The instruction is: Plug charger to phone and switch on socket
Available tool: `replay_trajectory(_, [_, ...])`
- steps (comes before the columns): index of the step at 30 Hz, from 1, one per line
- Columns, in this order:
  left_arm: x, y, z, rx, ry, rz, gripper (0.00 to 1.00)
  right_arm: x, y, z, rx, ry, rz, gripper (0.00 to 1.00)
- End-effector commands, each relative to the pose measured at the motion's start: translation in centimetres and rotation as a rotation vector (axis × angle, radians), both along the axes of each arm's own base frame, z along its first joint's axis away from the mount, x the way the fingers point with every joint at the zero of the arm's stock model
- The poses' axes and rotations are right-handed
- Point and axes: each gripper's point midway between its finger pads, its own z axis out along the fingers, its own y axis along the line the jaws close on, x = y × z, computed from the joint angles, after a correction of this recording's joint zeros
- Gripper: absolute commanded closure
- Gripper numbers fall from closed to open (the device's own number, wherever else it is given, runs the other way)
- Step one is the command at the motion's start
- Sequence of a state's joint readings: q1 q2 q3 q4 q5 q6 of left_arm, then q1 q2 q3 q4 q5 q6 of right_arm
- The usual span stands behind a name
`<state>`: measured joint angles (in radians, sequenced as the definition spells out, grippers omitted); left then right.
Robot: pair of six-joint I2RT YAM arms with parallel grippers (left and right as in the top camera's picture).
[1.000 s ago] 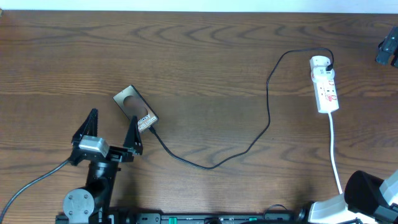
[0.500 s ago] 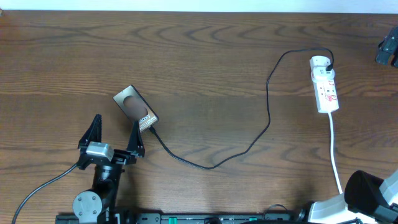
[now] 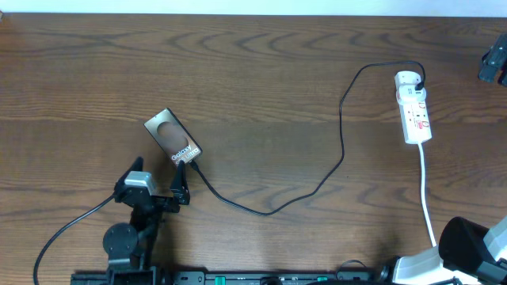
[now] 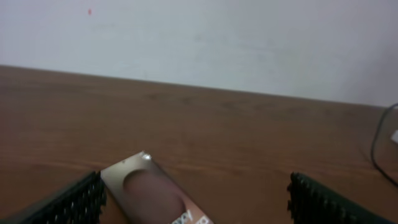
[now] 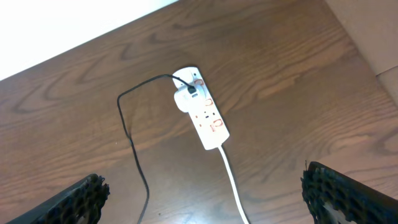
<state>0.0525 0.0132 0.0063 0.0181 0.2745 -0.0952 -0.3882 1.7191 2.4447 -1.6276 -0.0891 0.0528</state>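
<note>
Left gripper (image 4: 196, 186): jaws stood wide apart, nothing between them. In the wrist view the two ribbed fingers (image 4: 68, 202) sat at the lower corners of the frame, and the phone (image 4: 149, 196) lay on the table (image 4: 236, 130) between and just ahead of them.

From overhead, the finger on the phone's side stood just beside the lettered end of the phone (image 3: 170, 136). There was no contact. The phone lay flat and skewed on the wood, oval mark toward the far end, white lettering toward the arm.

Charger (image 3: 342, 134): the tip end met the phone's lettered short edge. Whether it was fully seated could not be told. The black cable ran from there in a loose curve across the table, rose, and arched over to the far end of the socket (image 3: 413, 107), where a white adapter (image 3: 408, 79) was plugged in.

Socket: lay at the right of the table, well apart from the phone, with red marks on its face. Switch position was too small to read. Its white cord (image 3: 425, 190) trailed toward the near edge.

Right gripper (image 5: 204, 177): jaws fully spread and empty, held high over the table, clear of the socket.
</note>
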Motion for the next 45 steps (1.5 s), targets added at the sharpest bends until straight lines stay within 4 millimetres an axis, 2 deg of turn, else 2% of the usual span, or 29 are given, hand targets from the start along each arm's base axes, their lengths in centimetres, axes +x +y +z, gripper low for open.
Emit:
replay_trajectory(1, [-0.2, 0.3, -1.5, 0.014, 0.056, 0.011, 0.07, -0.1, 0.0, 0.2, 0.000, -0.005, -0.012, 0.01])
replay_trajectory(40, [-0.2, 0.3, -1.5, 0.013, 0.057, 0.011, 0.07, -0.1, 0.0, 0.2, 0.000, -0.005, -0.012, 0.01])
replay_trajectory(45, [-0.2, 0.3, -1.5, 0.014, 0.057, 0.011, 0.07, -0.1, -1.1, 0.8, -0.087, -0.013, -0.018, 0.01])
